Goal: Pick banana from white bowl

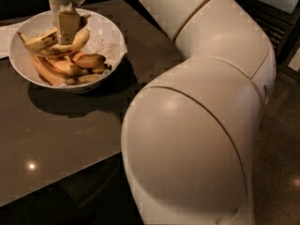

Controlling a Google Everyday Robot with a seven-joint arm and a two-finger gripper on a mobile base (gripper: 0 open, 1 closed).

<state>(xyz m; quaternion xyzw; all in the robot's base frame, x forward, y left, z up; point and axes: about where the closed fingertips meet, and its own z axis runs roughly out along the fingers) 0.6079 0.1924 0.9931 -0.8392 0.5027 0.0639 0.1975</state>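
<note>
The white bowl (114, 40) stands at the top left on the dark table and holds several bananas on crinkled white paper. My gripper (66, 35) comes down from the top edge over the bowl's left half. Its fingers are shut on the banana (43, 45), a long curved yellow one that lies crosswise, raised above the rest of the pile. A finger (68, 24) covers the banana's middle. Shorter orange-toned bananas (89, 60) and another long banana (43, 72) lie beneath it in the bowl.
The dark brown table (65, 130) runs toward the front, its edge at the lower left. A white sheet (5, 37) lies at the far left beside the bowl. My bulky white arm (201, 125) fills the right half of the view.
</note>
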